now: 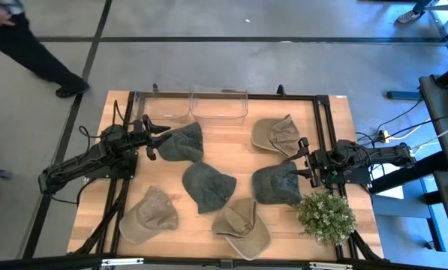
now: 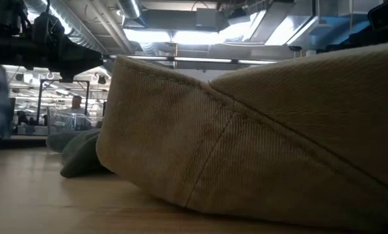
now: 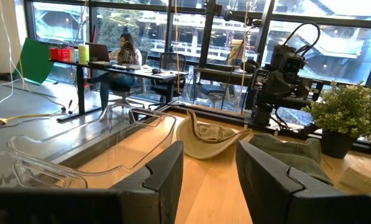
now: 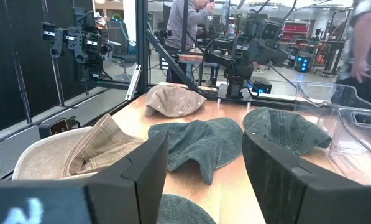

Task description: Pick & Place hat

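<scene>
Fingers point(image 3: 166, 180) of left gripper point(image 3: 210, 177) apart, empty; right gripper point(image 4: 204, 174) likewise; soft crumpled hats point(image 1: 206, 185); clear plastic bin point(image 1: 218, 104).

looked out past two dark fingers point(image 3: 166, 177), set apart with bare wooden table point(image 3: 207, 193) showing between them. saw a clear plastic bin point(image 3: 104, 140) on one side, an upturned tan hat point(image 3: 207, 138) straight ahead, a green hat point(image 3: 288, 152) beside it. made out the other arm point(image 3: 278, 78) behind the hats, a potted plant point(image 3: 347, 118) near it. noticed a person point(image 3: 124, 53) seated at a desk far back.
</scene>
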